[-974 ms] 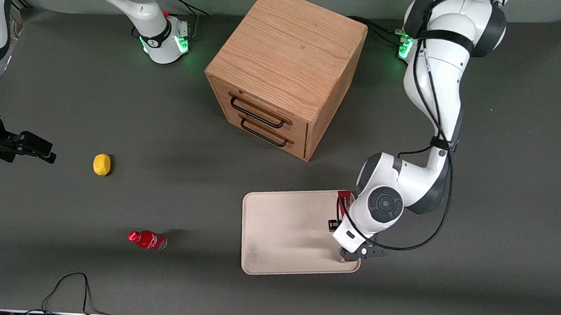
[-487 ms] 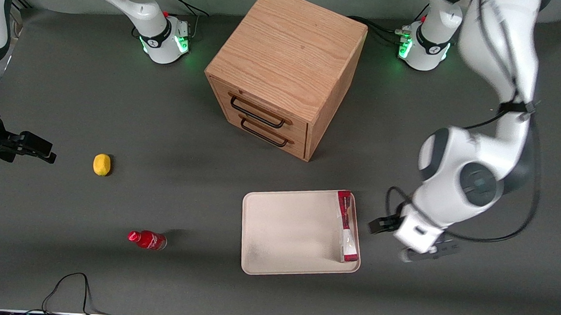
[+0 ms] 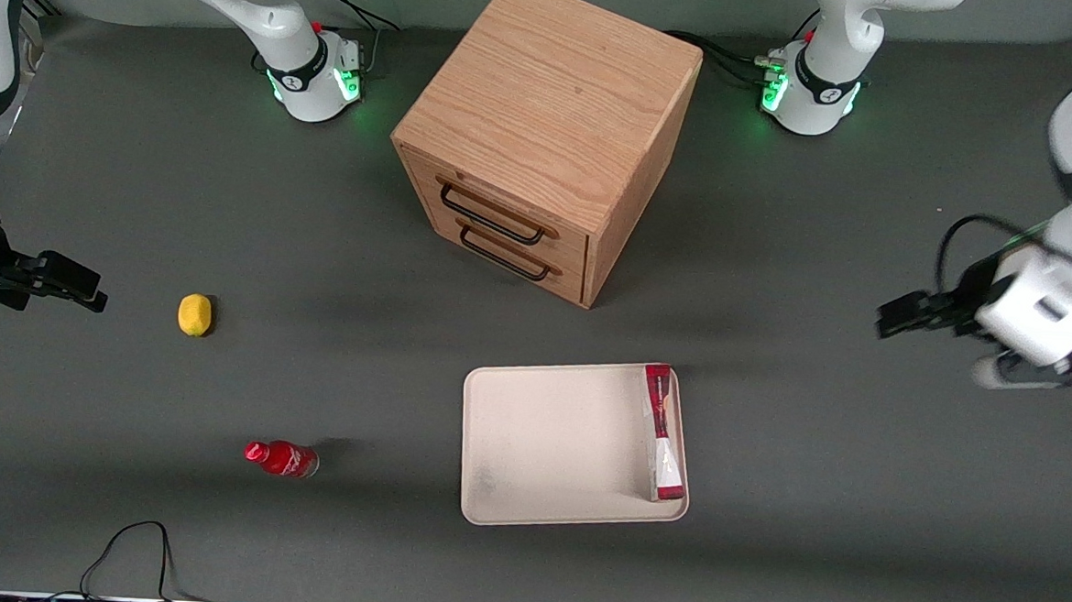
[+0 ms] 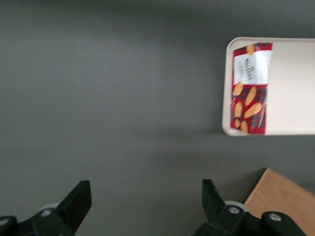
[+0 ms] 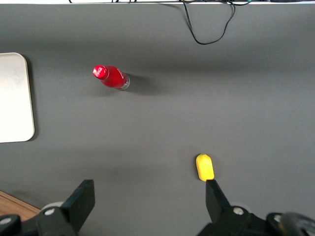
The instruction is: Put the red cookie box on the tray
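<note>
The red cookie box [image 3: 660,431] lies flat in the cream-white tray [image 3: 547,444], along the tray's rim toward the working arm's end. In the left wrist view the box [image 4: 251,96] shows its cookie pictures and white patch, inside the tray [image 4: 293,83]. My left gripper [image 3: 897,317] is open and empty, raised above bare table well away from the tray, toward the working arm's end. Its fingers [image 4: 78,196] stand wide apart with only grey mat between them; the gripper [image 4: 145,196] holds nothing.
A wooden drawer cabinet [image 3: 545,136] stands farther from the front camera than the tray. A yellow lemon [image 3: 194,313] and a small red bottle [image 3: 282,458] lie toward the parked arm's end. A black cable [image 3: 133,546] loops at the table's near edge.
My left gripper has let go of the box, lifted off the tray and swung away toward the working arm's end. The box stays in the tray.
</note>
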{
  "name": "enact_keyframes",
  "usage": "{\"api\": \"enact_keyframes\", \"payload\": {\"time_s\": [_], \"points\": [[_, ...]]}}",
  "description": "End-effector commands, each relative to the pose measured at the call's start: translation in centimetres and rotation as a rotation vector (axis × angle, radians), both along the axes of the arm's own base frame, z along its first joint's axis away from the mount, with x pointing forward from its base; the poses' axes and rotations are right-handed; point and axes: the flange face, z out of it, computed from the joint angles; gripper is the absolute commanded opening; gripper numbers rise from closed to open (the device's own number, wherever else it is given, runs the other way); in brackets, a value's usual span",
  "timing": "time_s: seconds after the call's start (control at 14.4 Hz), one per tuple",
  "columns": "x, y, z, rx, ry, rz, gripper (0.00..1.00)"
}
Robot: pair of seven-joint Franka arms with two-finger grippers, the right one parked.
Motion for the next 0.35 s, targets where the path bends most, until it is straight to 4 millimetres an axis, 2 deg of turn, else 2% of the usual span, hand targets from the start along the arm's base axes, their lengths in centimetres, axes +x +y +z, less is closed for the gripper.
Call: {"api": "enact_keyframes", "payload": {"time_s": [0.0, 0.28], "points": [[-5.0, 1.5, 2.7, 0.046, 0.009, -0.036, 1.0], [-6.5, 2.3, 4.7, 0.107, 0.004, -0.077, 1.0]]}}
